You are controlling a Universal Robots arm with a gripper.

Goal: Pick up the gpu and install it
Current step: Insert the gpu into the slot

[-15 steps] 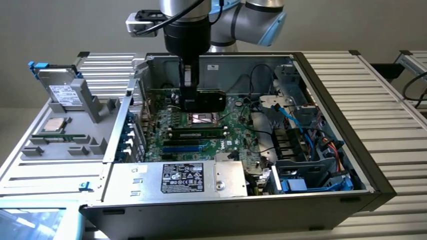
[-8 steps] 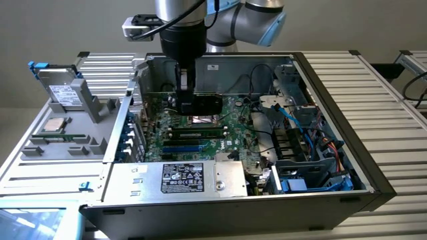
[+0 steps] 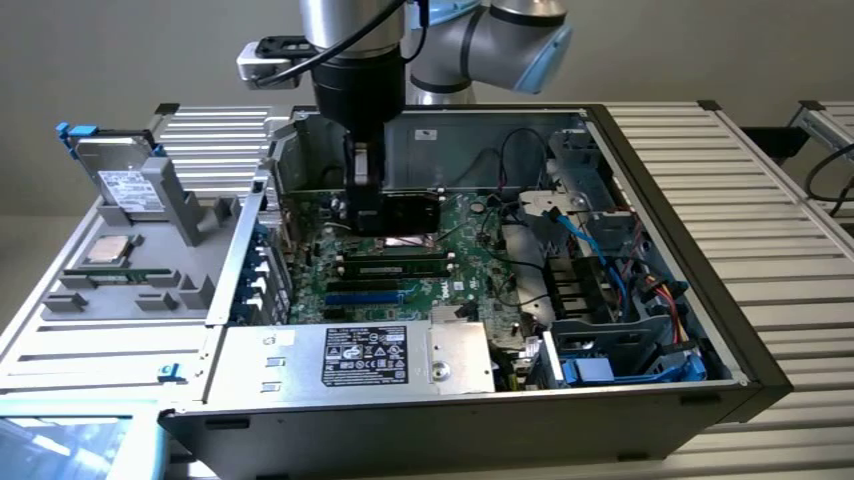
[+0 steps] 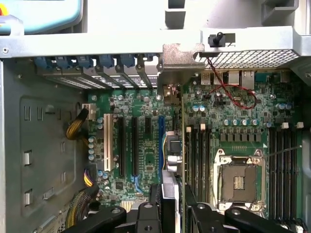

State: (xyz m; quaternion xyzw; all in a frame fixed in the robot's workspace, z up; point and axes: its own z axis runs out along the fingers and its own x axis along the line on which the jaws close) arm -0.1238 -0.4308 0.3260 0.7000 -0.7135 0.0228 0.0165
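Note:
The gpu (image 3: 407, 215) shows as a black cooler block hanging upright inside the open computer case, just above the green motherboard (image 3: 467, 262). My gripper (image 3: 363, 205) reaches down from above and is shut on its edge. In the wrist view the gpu (image 4: 171, 145) appears edge-on, running from my fingers (image 4: 146, 213) toward the rear slot brackets. It stands over the motherboard (image 4: 146, 160), beside the blue expansion slot (image 4: 161, 141). Whether its connector touches a slot is hidden.
A grey power supply (image 3: 360, 355) fills the case's front. Blue and black cables (image 3: 601, 260) lie at the exterior view's right. The open processor socket (image 4: 238, 179) and memory slots (image 4: 199, 160) sit beside the card. A grey parts tray (image 3: 134, 270) with a silver drive (image 3: 127, 185) stands outside.

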